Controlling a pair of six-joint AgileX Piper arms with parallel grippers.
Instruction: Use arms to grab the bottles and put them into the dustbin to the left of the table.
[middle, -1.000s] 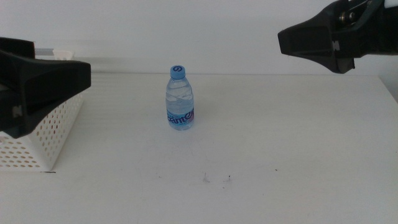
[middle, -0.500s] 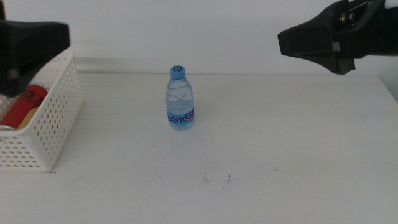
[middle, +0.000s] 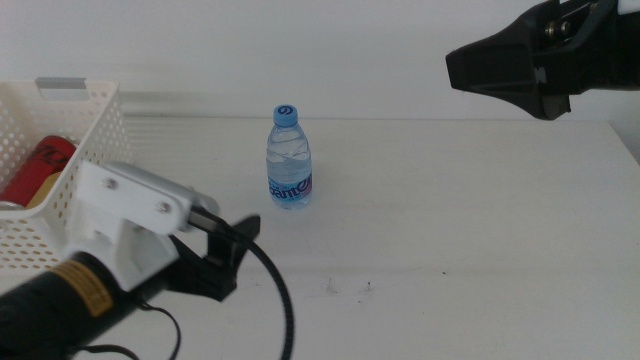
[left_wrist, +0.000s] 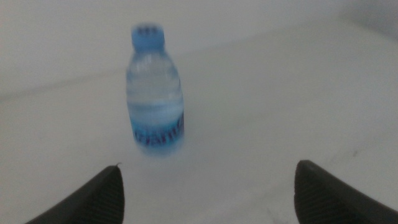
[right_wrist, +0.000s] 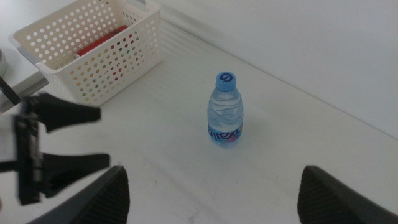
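Left gripper (right_wrist: 59, 146) of mine, jaws spread and empty, faces the upright water bottle (middle: 290, 160) mid-table (middle: 450, 220), so I judge I'm approaching; next I must straddle and clamp its body.

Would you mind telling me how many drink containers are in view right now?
2. A water bottle stands upright on the table, and a red can lies inside the white basket. The basket's walls may hide others.
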